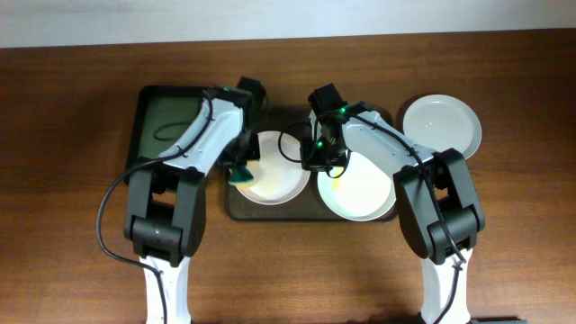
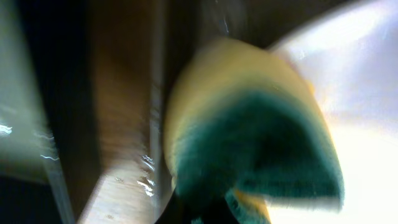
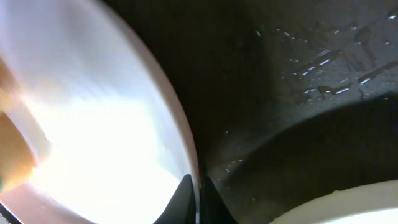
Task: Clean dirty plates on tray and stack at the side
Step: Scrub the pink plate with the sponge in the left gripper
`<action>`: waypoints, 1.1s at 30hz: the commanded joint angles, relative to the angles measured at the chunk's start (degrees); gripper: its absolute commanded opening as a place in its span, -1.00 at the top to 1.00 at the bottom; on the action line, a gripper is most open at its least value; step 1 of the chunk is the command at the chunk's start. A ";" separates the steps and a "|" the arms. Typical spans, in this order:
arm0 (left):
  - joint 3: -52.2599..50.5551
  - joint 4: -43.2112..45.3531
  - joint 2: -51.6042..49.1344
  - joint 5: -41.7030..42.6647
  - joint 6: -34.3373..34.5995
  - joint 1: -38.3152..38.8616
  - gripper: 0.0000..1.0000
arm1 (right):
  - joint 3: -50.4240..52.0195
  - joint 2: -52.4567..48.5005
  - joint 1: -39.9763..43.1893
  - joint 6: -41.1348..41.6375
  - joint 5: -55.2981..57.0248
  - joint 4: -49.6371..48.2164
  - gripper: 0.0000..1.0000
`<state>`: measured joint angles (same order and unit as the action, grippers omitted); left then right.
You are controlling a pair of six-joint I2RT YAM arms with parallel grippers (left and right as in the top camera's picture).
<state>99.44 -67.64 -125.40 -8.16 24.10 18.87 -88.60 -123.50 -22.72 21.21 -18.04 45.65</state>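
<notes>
Two white plates lie on the brown-grey tray (image 1: 270, 212): the left plate (image 1: 279, 180) and the right plate (image 1: 369, 191), which has a yellow smear at its left side. A third plate (image 1: 441, 124) lies on the table to the right of the tray. My left gripper (image 1: 241, 167) is shut on a green and yellow sponge (image 2: 249, 137) at the left plate's left edge (image 2: 367, 81). My right gripper (image 3: 198, 194) is shut on the left plate's right rim (image 3: 93, 124), with the wet tray floor (image 3: 298, 93) beside it.
A smaller, deeper dark green tray (image 1: 162, 117) stands left of the main tray, its wall at the edge of the left wrist view (image 2: 18, 93). A strip of wooden table (image 2: 118, 124) runs between the two trays. Both arms cross over the tray's back half.
</notes>
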 commanded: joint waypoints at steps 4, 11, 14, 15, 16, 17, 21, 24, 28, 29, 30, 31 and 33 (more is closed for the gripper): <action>11.10 -2.05 -0.15 4.35 0.61 -1.75 1.00 | 0.31 -0.63 0.94 0.24 3.45 0.63 0.92; 9.81 2.84 -0.39 20.44 0.09 -0.26 1.00 | 0.31 -0.63 0.94 0.28 3.43 0.57 0.91; 8.07 4.94 -0.39 20.44 0.13 0.87 1.00 | 0.31 -0.63 0.94 0.28 3.43 0.46 0.92; 6.86 5.86 -0.39 20.41 0.13 1.27 1.00 | 0.31 -0.63 0.94 0.26 3.43 0.48 0.92; 5.84 6.58 -0.39 20.41 0.26 1.49 1.00 | 0.31 -0.63 0.94 0.28 3.43 0.48 0.92; 4.52 7.43 -0.39 20.41 0.70 1.62 1.00 | 0.31 -0.63 0.94 0.28 3.43 0.48 0.92; -1.03 11.04 -0.39 20.41 0.79 1.49 1.00 | 0.31 -0.63 0.94 0.28 3.45 0.46 0.92; -5.55 14.58 -0.44 20.39 1.20 1.49 1.00 | 0.31 -0.63 0.94 0.26 3.45 0.37 0.92; -12.41 21.59 -0.48 15.17 1.18 1.49 1.00 | 0.31 -0.63 0.94 0.26 3.45 0.48 0.92; -13.55 22.23 -0.48 12.48 1.20 1.49 1.00 | 0.31 -0.63 0.94 0.26 3.45 0.52 0.92; -14.67 22.32 -0.48 7.98 1.20 1.42 1.00 | 0.31 -0.63 0.94 0.26 3.45 0.61 0.92; -15.04 21.90 -0.48 4.90 1.20 1.38 1.00 | 0.31 -0.63 0.94 0.26 3.45 0.66 0.92; -15.02 20.15 -0.48 -1.36 1.18 1.14 1.00 | 0.31 -0.63 0.94 0.26 3.45 0.66 0.92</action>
<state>88.05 -45.36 -122.54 7.99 24.88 20.62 -88.60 -123.50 -22.20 21.23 -16.99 45.89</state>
